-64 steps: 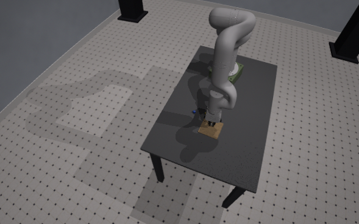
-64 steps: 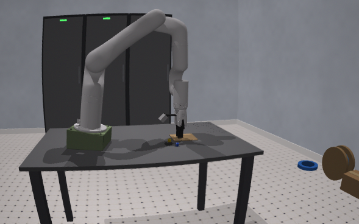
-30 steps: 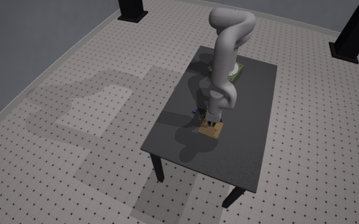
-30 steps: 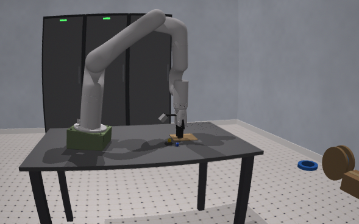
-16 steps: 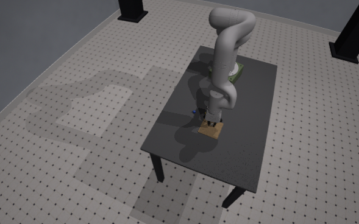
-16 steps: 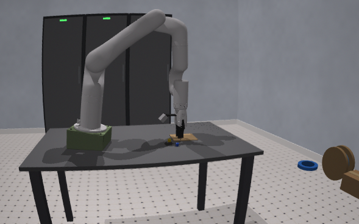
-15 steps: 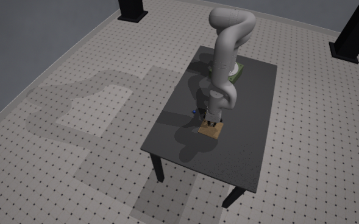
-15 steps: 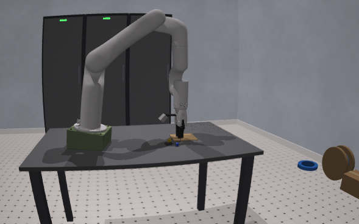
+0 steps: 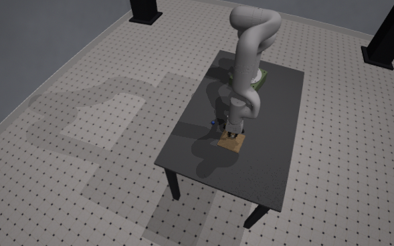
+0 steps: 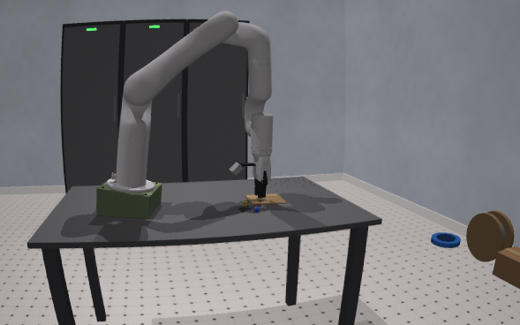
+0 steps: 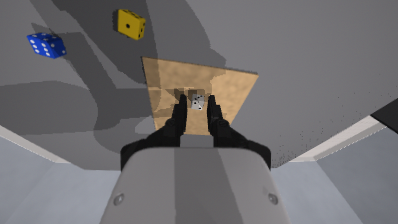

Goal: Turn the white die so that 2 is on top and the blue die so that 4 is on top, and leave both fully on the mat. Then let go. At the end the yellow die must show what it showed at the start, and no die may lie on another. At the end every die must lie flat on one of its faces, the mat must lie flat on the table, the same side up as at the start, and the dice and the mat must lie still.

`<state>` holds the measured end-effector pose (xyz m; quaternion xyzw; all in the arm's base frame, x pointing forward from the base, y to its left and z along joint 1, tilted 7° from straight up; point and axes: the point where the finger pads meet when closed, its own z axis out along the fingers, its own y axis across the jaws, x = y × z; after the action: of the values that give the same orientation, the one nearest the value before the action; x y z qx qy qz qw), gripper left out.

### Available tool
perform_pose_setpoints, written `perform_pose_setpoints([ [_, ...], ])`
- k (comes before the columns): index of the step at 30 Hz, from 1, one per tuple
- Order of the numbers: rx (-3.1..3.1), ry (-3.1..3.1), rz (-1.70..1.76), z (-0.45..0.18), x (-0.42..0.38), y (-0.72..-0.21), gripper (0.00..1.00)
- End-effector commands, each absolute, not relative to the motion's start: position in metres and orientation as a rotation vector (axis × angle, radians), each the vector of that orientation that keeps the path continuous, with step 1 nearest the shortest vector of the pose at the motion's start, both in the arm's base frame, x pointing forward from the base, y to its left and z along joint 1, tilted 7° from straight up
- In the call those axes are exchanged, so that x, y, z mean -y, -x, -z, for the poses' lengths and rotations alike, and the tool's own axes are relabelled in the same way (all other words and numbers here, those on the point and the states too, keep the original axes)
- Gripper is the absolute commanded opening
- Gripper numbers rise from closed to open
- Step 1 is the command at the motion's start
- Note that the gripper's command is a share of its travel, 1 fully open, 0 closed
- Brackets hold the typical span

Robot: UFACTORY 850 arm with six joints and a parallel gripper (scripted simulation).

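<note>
The white die [image 11: 196,102] lies on the tan mat [image 11: 200,93], near its middle; its pips are too small to read. My gripper [image 11: 197,103] points straight down over it, with one finger on each side of the die and a small gap on both sides, so it is open. The blue die [image 11: 46,45] and the yellow die [image 11: 131,24] lie on the dark table top beyond the mat's far left corner, apart from each other. In the top view the gripper [image 9: 233,134] stands on the mat [image 9: 231,142], with the blue die [image 9: 213,122] to its left.
The arm's green base [image 10: 129,200] stands at the far end of the table. The table edge [image 11: 320,150] runs below the mat in the wrist view. A blue ring [image 10: 445,239], a wooden spool and a box lie on the floor far away.
</note>
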<state>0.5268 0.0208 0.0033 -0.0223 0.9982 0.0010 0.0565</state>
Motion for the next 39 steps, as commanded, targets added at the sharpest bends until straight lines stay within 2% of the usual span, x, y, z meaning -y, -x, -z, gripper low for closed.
perform_pose_setpoints([
  [1,-3.025,0.064,0.056,-0.015,-0.021,-0.527,0.31],
  [12,-3.025,0.064,0.056,-0.076,-0.023,-0.519,0.31],
  [19,-3.025,0.064,0.056,-0.083,-0.024,-0.518,0.31],
  [20,-3.025,0.064,0.056,-0.083,-0.024,-0.518,1.00],
  [39,-3.025,0.064,0.056,-0.083,-0.024,-0.518,1.00],
])
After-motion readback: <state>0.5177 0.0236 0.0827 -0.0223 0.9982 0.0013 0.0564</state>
